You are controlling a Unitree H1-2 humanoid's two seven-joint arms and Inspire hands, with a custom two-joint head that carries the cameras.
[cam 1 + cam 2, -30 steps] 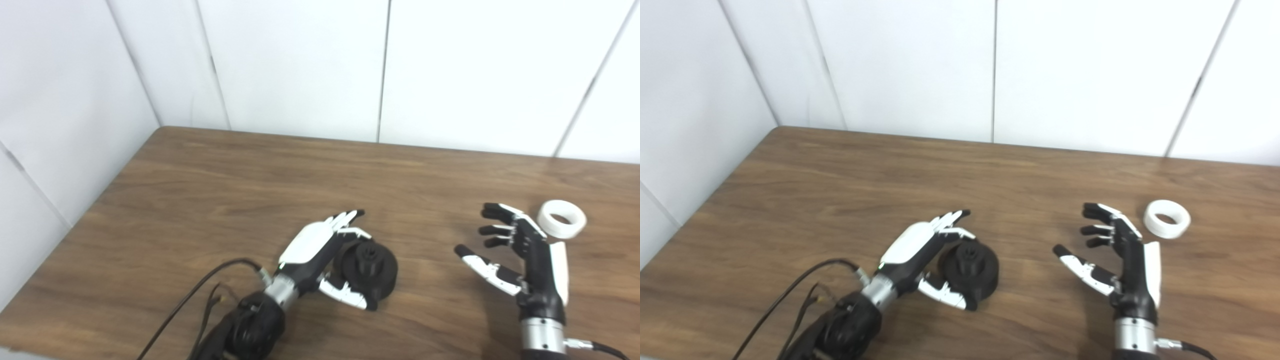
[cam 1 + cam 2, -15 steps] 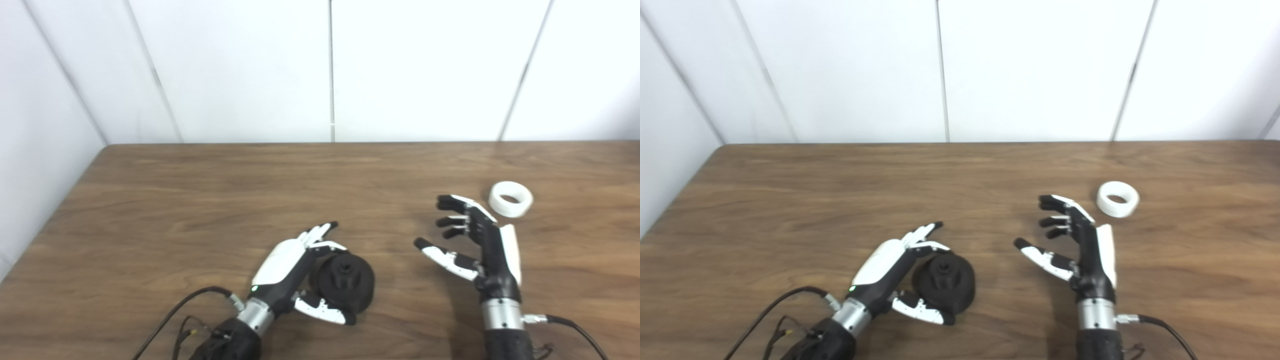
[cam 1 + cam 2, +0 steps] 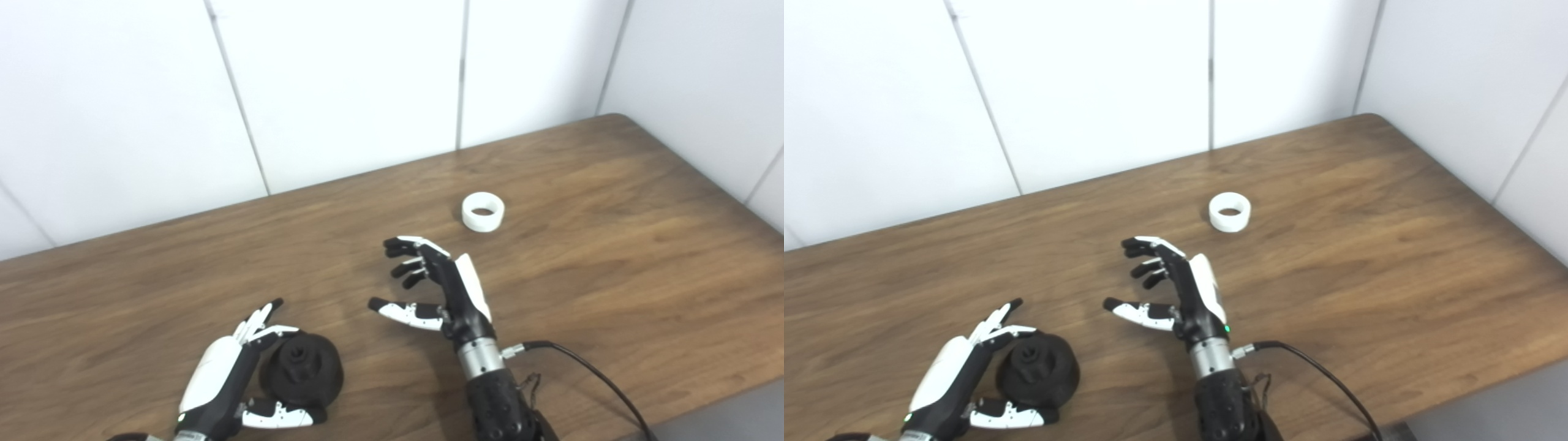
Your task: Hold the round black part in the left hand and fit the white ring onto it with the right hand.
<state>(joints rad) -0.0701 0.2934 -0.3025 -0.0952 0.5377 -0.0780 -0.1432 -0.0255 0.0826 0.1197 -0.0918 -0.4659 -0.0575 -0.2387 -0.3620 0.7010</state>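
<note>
Only the camera has swung right since the earlier frame; both hands and both parts keep their places on the table (image 3: 612, 245). Its right corner now shows, while the left arm is cut off at the bottom edge. One black part (image 3: 301, 373) lies near the front edge, cupped loosely between the left hand's (image 3: 236, 380) spread fingers and thumb; whether they press it is unclear. One white ring (image 3: 482, 211) lies toward the back edge, apart from the right hand (image 3: 438, 288), whose fingers are apart, holding nothing.
</note>
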